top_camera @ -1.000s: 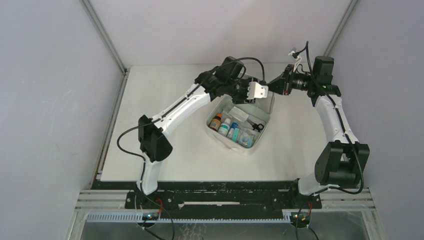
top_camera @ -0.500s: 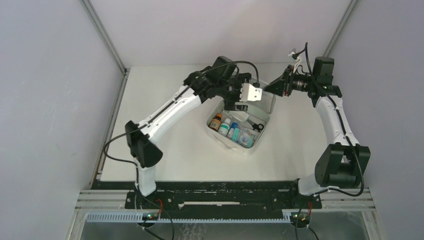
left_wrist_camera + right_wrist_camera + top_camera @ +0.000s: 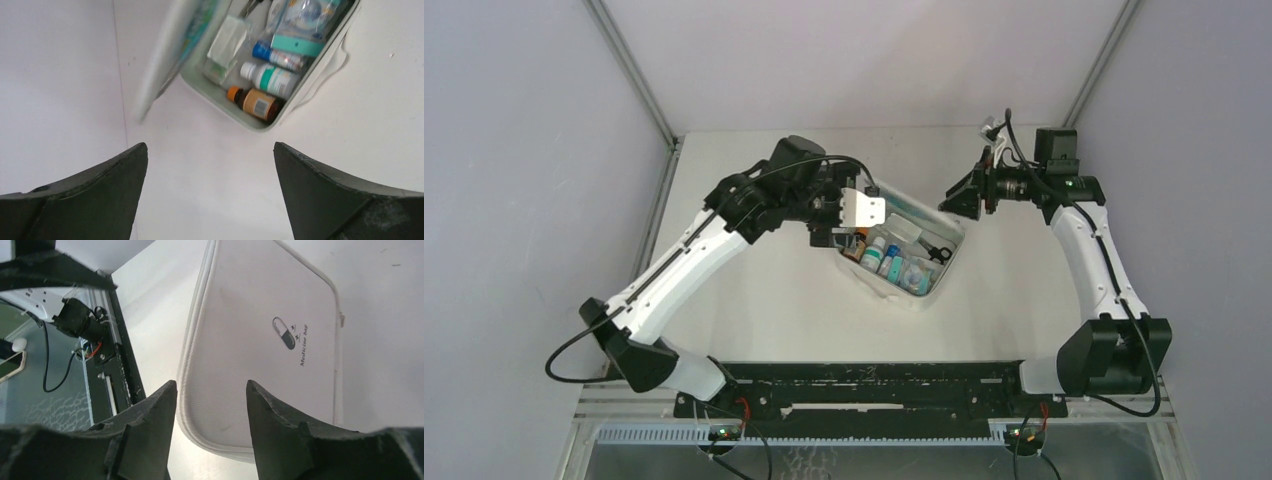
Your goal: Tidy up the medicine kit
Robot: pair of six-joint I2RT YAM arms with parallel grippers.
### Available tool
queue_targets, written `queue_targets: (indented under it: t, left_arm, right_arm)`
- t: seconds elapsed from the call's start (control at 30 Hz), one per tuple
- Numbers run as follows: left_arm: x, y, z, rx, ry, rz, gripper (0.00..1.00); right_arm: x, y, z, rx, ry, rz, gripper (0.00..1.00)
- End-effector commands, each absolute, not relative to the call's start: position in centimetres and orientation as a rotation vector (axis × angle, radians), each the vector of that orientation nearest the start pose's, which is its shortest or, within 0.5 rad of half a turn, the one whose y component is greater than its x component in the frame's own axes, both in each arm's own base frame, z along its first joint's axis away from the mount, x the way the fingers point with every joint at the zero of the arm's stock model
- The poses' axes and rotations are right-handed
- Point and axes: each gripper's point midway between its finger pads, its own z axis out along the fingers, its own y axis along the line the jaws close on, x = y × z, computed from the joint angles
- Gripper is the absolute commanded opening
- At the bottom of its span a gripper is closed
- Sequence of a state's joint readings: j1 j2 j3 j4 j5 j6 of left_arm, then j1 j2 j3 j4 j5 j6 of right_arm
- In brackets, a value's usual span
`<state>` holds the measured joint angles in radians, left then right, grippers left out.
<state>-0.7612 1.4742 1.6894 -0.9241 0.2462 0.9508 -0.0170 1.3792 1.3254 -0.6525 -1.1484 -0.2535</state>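
The left gripper (image 3: 210, 150) is seen spread wide, with nothing between its dark, wedge-shaped fingers. The right gripper (image 3: 210, 385) is parted more narrowly and is also empty. The medicine kit (image 3: 215, 104), a soft white rounded case, is set mid-frame in the top view on the matte table (image 3: 774, 300). Its lid (image 3: 260, 365) is tilted up, and a pill logo is printed on the textured fabric. An amber bottle (image 3: 255, 102) is laid inside.
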Motion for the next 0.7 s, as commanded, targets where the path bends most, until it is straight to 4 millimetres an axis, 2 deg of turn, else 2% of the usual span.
queue_targets:
  t: [0.0, 0.13, 0.27, 0.5, 0.67]
  left_arm:
    - [28.7, -24.8, 32.0, 1.663, 1.432, -0.082, 1.0]
    - [28.1, -23.6, 31.9, 1.618, 1.461, -0.077, 1.0]
    - [28.6, -23.7, 30.6, 1.542, 1.524, -0.106, 1.0]
    - [33.2, -24.8, 27.2, 1.216, 1.775, -0.307, 1.0]
    - [36.1, -25.9, 23.5, 1.034, 1.974, -0.547, 0.99]
  right_arm:
    - [27.9, 15.9, 28.7, -0.948, 1.807, 1.047, 0.55]
    - [26.1, 15.9, 28.2, -1.01, 1.831, 0.976, 0.62]
    - [26.5, 14.6, 26.9, -0.957, 1.889, 0.83, 0.66]
    - [27.8, 10.6, 20.3, -0.775, 2.116, 0.531, 0.7]
    - [27.2, 9.4, 16.9, -0.741, 2.225, 0.489, 0.74]
